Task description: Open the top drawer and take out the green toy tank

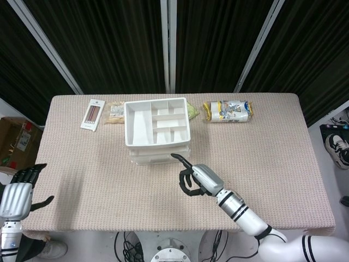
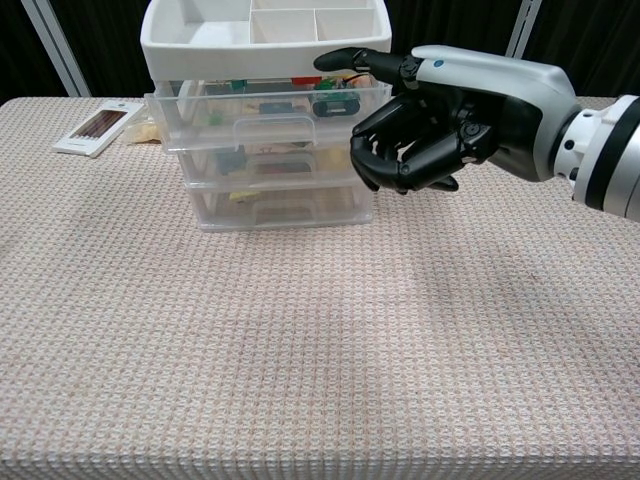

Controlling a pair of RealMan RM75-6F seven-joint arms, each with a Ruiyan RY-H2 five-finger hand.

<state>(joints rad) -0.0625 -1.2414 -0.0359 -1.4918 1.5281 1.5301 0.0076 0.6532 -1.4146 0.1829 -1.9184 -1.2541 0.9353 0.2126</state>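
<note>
Right hand (image 2: 430, 130): I see it raised above the worktop (image 2: 300, 350), in front of and to the right of the drawer unit (image 2: 270, 160). One finger points out toward the unit; the others are curled into the palm and enclose nothing. In the head view the same hand (image 1: 197, 179) sits just beside the unit's front right corner, not touching it.

Left hand (image 1: 19, 192): I see it at the far left edge of the head view, off the worktop, fingers spread and holding nothing.

Top drawer (image 2: 268, 105): it stands pulled out a little from the clear unit, ahead of the drawers under it. Small coloured items show through its front wall. A dark green item (image 2: 333, 99) lies at the drawer's right end, but I cannot tell whether it is the toy tank.

A white divided tray (image 2: 260, 30) sits on top of the unit. A pencil box (image 1: 93, 114) lies at the rear left of the worktop, and a yellow and white packet (image 1: 228, 111) at the rear right, both well apart from the right hand.
</note>
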